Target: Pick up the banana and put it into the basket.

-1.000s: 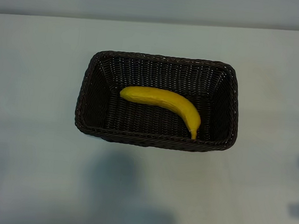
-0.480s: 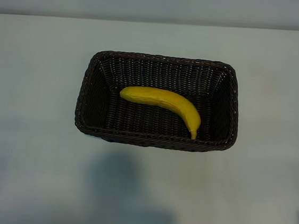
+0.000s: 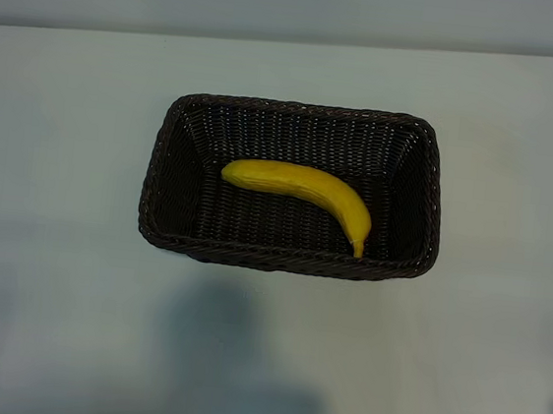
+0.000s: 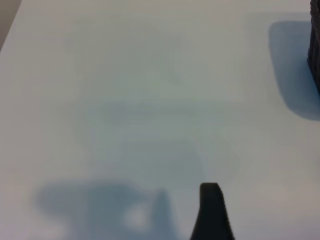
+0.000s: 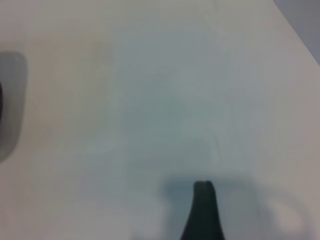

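The yellow banana (image 3: 303,192) lies on the floor of the dark brown woven basket (image 3: 161,180) at the middle of the table, its pointed tip toward the basket's near right corner. Nothing touches it. Neither arm reaches into the exterior view. One dark fingertip (image 4: 211,202) of my left gripper shows over bare table, with a sliver of the basket (image 4: 315,50) far off at the picture's edge. One dark fingertip (image 5: 203,210) of my right gripper also hangs over bare table. Both grippers are open and hold nothing.
The pale table (image 3: 42,271) spreads all round the basket. Its far edge (image 3: 294,39) meets a grey wall. A soft shadow (image 3: 226,360) lies on the table in front of the basket.
The dark shapes at the exterior view's right edge have slid out to the right. The banana and the basket have not moved.
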You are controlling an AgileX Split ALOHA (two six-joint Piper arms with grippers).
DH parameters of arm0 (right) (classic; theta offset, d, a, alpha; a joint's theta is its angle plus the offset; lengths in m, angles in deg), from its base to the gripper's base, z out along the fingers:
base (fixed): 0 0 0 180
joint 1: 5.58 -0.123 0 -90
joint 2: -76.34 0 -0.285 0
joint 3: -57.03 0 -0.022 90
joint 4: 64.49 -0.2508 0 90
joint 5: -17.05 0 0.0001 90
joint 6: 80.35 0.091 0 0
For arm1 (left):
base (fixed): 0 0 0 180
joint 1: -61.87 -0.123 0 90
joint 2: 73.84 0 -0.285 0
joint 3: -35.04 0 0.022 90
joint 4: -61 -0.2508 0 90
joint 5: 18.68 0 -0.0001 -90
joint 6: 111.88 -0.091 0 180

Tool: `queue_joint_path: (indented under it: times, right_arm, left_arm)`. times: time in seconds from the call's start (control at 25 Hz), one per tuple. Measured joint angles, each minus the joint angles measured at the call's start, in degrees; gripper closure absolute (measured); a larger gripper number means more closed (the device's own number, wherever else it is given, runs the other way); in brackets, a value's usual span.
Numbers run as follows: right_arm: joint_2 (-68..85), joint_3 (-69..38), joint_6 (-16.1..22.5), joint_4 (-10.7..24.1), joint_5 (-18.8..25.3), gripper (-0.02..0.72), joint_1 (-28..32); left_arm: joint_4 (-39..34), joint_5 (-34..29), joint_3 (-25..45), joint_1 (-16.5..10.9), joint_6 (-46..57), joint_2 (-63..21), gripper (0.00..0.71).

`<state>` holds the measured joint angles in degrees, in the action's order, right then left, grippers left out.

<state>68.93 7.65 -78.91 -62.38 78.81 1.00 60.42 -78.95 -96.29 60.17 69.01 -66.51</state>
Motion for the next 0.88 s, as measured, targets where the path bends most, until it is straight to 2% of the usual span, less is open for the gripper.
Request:
queue_joint_path:
  times: [0.88]
  right_arm:
    - [0.0,0.0,0.0,0.0,0.0,0.130,0.0]
  left_arm:
    - [0.0,0.0,0.0,0.0,-0.1,0.0,0.162]
